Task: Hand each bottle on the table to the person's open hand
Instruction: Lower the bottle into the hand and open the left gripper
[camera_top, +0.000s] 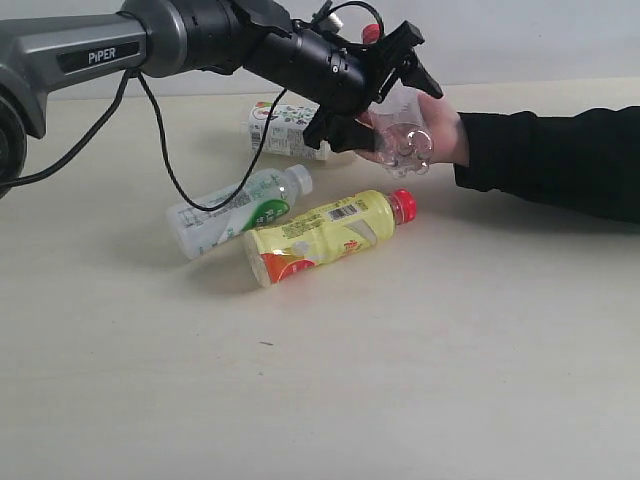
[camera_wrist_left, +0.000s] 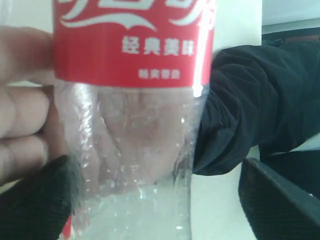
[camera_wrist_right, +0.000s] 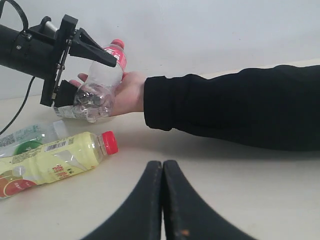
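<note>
The clear bottle with a red label and cap lies across the person's open hand, whose fingers curl behind it. My left gripper straddles this bottle and is open. One finger rests against its side and the other stands apart from it. The yellow bottle and the white-green bottle lie on the table below the arm. The squarish floral-label bottle lies behind it. My right gripper is shut and empty, well above the table in front of the black sleeve.
The left arm's black cable hangs down to the white-green bottle. The person's sleeved forearm stretches in from the right edge, above the table.
</note>
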